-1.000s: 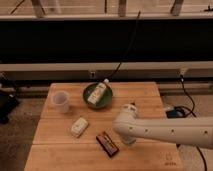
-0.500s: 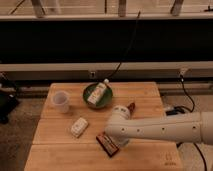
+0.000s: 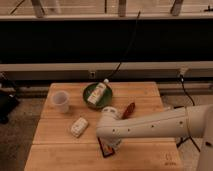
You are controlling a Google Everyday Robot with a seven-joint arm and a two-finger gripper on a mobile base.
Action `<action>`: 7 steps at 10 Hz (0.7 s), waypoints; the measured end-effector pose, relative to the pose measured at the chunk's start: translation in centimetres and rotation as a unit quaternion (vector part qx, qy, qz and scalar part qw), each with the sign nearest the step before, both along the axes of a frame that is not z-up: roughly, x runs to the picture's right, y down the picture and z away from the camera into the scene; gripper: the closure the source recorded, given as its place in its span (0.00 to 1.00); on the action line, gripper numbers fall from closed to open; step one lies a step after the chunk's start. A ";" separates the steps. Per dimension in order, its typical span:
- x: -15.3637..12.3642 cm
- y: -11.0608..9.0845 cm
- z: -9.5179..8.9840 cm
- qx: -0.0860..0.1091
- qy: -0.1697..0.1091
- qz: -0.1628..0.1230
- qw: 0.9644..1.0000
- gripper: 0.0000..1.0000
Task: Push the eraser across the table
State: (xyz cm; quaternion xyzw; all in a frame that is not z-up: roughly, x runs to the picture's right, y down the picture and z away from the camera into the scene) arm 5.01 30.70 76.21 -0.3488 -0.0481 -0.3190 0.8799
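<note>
The eraser (image 3: 104, 149) is a dark flat block with reddish markings. It lies on the light wooden table (image 3: 60, 150) near the front middle, and only its front end shows under my arm. My gripper (image 3: 112, 143) points down at the end of the white arm, which reaches in from the right. It sits right over the eraser and hides most of it.
A clear cup (image 3: 61, 101) stands at the back left. A green bowl (image 3: 97, 95) holding a white bottle is at the back middle. A small white block (image 3: 78, 127) lies left of the arm, and a slim reddish-brown object (image 3: 129, 110) behind it. A dark mark (image 3: 170, 161) is near the front right corner.
My arm has swung left and forward over the eraser, which now shows less than before. The other objects have not moved.
</note>
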 end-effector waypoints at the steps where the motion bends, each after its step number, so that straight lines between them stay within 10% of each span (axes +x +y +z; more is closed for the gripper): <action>1: 0.1 0.1 0.1 0.001 0.000 0.000 1.000 0.97; 7: -2.8 0.3 0.3 0.000 -0.020 -0.036 0.999 0.97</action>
